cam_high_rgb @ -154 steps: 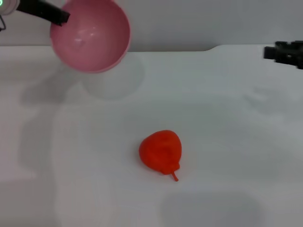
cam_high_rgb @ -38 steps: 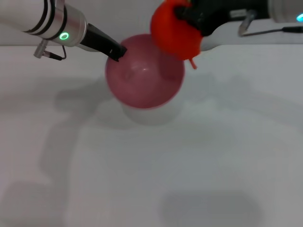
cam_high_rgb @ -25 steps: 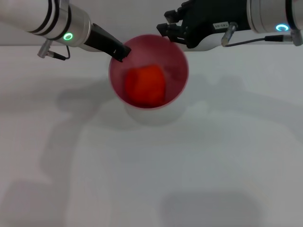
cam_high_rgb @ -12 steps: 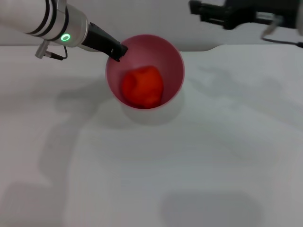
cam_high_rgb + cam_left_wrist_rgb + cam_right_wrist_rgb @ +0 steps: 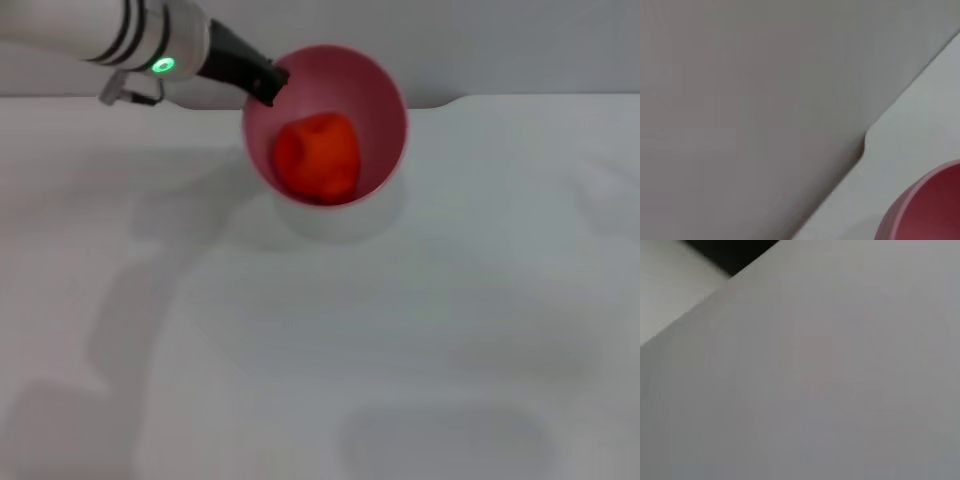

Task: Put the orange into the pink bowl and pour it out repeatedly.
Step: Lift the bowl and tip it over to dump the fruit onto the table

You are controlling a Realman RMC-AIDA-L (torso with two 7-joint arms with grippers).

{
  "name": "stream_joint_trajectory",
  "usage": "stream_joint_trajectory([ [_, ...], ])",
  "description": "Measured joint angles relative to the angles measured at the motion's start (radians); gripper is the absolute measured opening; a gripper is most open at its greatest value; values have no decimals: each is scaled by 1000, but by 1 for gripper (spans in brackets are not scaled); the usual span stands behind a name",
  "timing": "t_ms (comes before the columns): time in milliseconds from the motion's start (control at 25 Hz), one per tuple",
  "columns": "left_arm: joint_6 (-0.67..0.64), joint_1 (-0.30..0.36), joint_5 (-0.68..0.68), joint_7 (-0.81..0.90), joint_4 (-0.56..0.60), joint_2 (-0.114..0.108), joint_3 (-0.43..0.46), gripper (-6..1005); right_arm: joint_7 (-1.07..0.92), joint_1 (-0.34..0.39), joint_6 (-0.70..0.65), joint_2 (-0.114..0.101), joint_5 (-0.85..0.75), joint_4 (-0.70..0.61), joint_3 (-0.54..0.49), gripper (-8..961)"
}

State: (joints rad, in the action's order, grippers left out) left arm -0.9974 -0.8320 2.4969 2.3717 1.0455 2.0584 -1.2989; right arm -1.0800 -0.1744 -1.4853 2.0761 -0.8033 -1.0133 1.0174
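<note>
1. On my head view, the left gripper (image 5: 268, 83) comes in from the upper left, its black tip clamped on the far-left rim of the pink bowl (image 5: 385, 110). The bowl is held at the far side of the white table (image 5: 320, 350), tilted so its mouth faces toward me.
2. The orange (image 5: 318, 157) lies inside the bowl, low against the inner wall, inside the rim on every side.
3. The bowl's far rim overlaps the table's back edge, where the surface steps at a notch (image 5: 452, 100) just right of the bowl. A soft shadow lies on the table directly under the bowl.
4. The near and right parts of the table are bare white surface, so I see broad room there. The right gripper does not show in my head view.
5. On my left wrist view, I get only a slice of the pink bowl's (image 5: 927, 210) outer wall in one corner, with the table edge (image 5: 860, 165) running diagonally and its small notch just beside the bowl. The grey wall (image 5: 740, 100) fills the rest. No fingers show here.
6. My right wrist view gives a plain grey surface (image 5: 830, 390) with one dark corner (image 5: 730, 252). That arm's fingers are out of sight.
</note>
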Motion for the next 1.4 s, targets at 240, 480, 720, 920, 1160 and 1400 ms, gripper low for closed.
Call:
stream_joint_trajectory([
  [240, 272, 84, -2, 14, 87, 5, -269, 36, 134, 39, -78, 1, 179, 134, -50, 517],
  [480, 495, 170, -1, 14, 129, 8, -450, 35, 137, 29, -85, -1, 182, 156, -53, 517],
  [720, 889, 277, 12, -13, 138, 6, -674, 35, 138, 11, -85, -2, 179, 159, -43, 517],
  [920, 1180, 315, 14, -56, 67, 9, -810, 35, 130, 1, -85, -2, 179, 144, -28, 516],
  [1160, 1452, 313, 14, -62, -42, 11, -918, 35, 128, -2, -86, 1, 187, 127, -19, 516],
  [1400, 1616, 327, 10, -62, -78, 12, -970, 35, 128, -23, -85, -1, 190, 133, -16, 516],
])
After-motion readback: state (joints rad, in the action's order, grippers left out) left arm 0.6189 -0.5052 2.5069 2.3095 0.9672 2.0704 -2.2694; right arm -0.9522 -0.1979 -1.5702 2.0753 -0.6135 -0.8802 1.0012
